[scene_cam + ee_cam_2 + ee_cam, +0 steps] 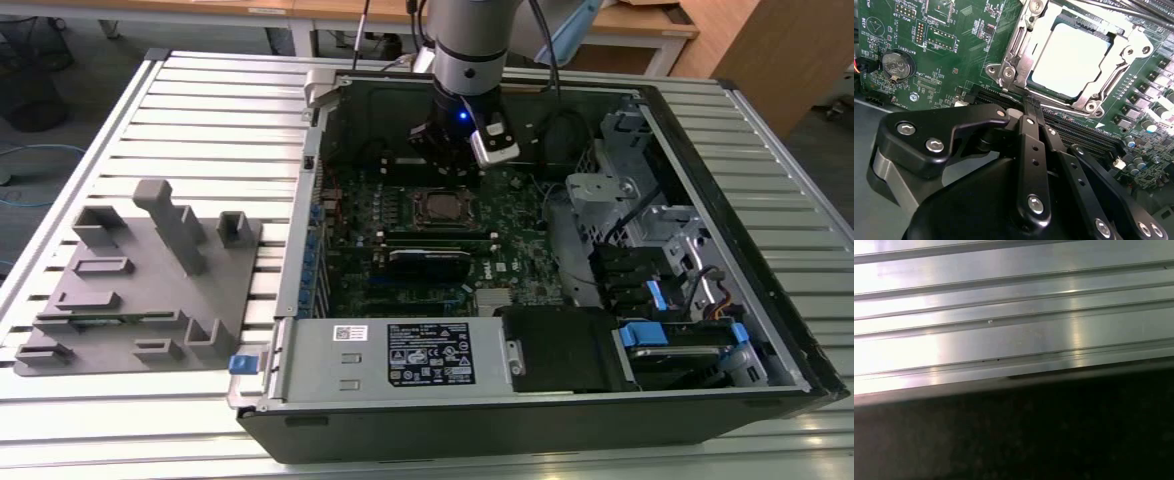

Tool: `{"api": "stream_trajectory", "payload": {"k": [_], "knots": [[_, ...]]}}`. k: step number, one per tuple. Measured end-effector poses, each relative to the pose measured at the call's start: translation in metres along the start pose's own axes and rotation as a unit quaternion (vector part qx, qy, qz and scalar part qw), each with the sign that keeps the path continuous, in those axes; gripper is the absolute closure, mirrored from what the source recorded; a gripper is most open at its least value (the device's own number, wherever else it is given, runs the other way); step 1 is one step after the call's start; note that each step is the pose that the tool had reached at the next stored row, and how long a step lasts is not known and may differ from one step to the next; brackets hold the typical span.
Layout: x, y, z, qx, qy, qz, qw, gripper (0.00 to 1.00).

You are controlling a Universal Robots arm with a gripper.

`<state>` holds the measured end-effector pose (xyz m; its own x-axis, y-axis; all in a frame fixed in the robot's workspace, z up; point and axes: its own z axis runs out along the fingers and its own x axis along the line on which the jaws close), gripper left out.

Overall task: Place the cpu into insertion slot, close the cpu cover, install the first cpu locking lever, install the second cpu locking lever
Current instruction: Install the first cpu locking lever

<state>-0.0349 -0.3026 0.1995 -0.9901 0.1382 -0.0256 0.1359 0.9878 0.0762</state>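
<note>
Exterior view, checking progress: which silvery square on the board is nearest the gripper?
The cpu, seated in the insertion slot beside the gripper; the smaller heatsink lies farther off.

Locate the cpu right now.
The cpu sits in the insertion slot, just beyond the gripper in the second wrist view; in the exterior view it lies on the green motherboard, near the gripper.

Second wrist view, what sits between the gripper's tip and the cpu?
In the second wrist view, only the silver edge of the cpu cover lies between the gripper and the cpu; nothing else sits there.
</note>
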Motion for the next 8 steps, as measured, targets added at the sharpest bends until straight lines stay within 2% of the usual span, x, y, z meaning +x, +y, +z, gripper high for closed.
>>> {"api": "stream_trajectory", "payload": {"k": [8], "knots": [[0.0,0.0002,0.0,-0.0002,-0.0006,0.0,1.0,0.89]]}}
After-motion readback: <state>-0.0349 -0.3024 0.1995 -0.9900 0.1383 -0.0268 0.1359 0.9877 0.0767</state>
